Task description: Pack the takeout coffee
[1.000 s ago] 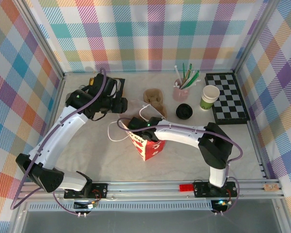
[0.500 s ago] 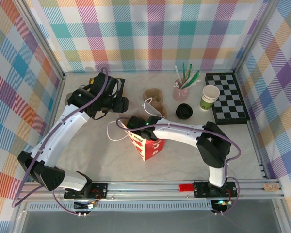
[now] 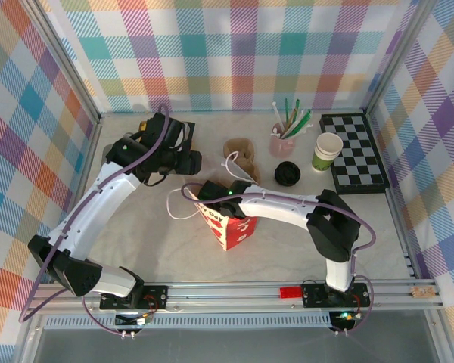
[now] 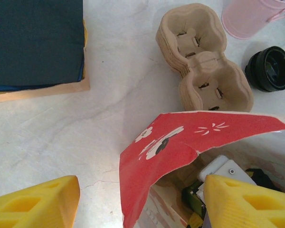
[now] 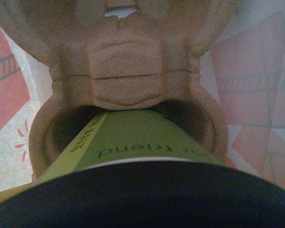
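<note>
The takeout coffee (image 5: 133, 137), a green-banded cup with a black lid (image 5: 147, 194), sits low in one socket of a brown pulp carrier (image 5: 123, 57) inside the red paper bag (image 3: 231, 227). My right gripper (image 3: 214, 193) reaches down into the bag's mouth and is shut on the cup; its fingers are hidden. My left gripper (image 4: 140, 204) hovers over the bag's far rim (image 4: 180, 137). Its yellow fingers (image 4: 33, 202) stand wide apart, touching nothing.
A stack of empty pulp carriers (image 3: 240, 153) lies behind the bag. A loose black lid (image 3: 287, 174), a pink cup of straws (image 3: 281, 140), a lidless green-banded cup (image 3: 328, 151) and a chessboard (image 3: 353, 151) sit at the back right. A dark blue pad (image 4: 35, 42) lies at back left.
My left gripper's fingers have spread wider and the arm has shifted slightly right. The right arm stays in the bag.
</note>
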